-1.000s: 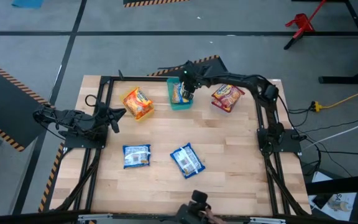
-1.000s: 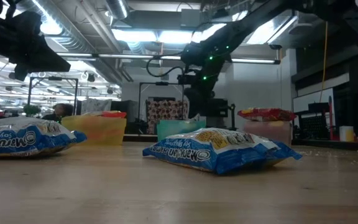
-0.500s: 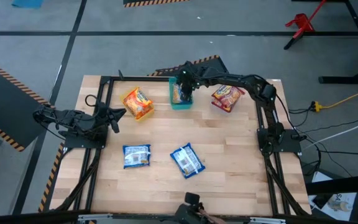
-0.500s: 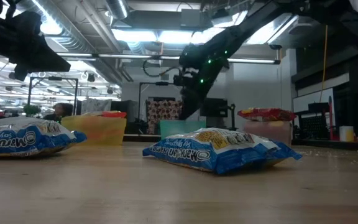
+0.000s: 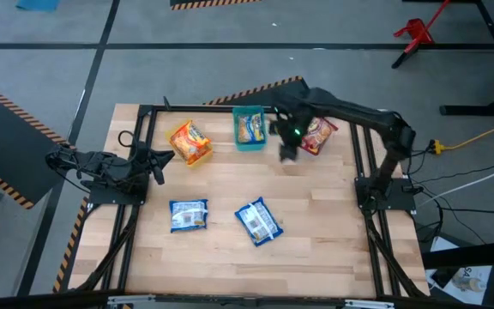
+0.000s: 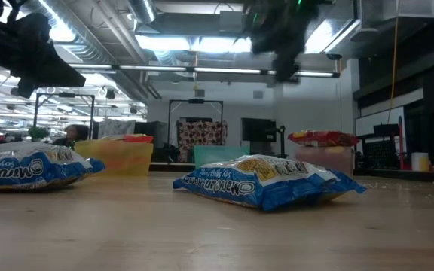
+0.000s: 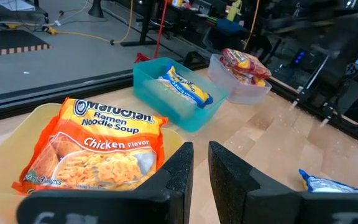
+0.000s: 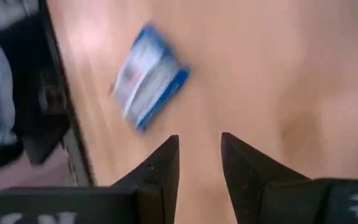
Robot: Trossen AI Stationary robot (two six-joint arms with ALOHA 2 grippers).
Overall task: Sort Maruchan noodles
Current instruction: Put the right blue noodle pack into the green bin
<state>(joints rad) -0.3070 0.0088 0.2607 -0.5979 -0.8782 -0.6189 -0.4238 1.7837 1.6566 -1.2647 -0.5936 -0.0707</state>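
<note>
Two blue-and-white Maruchan packets lie flat on the table; the low view shows them too. An orange chicken packet lies in the yellow bin. Another blue packet lies in the teal bin, and a red packet in the clear bin. My right gripper hovers open and empty above the table, between the teal and clear bins, and its wrist view shows a blue packet below. My left gripper waits nearly shut by the table's left edge.
A black metal frame runs around the table's edges. The three bins stand in a row along the far side. Bare wood lies in the middle, between the bins and the two loose packets. The room beyond shows in the low view.
My right gripper has risen out of the teal bin and swung toward the table's right and near side, away from the far edge. The blue packet stays in the teal bin. My left arm has kept still.
</note>
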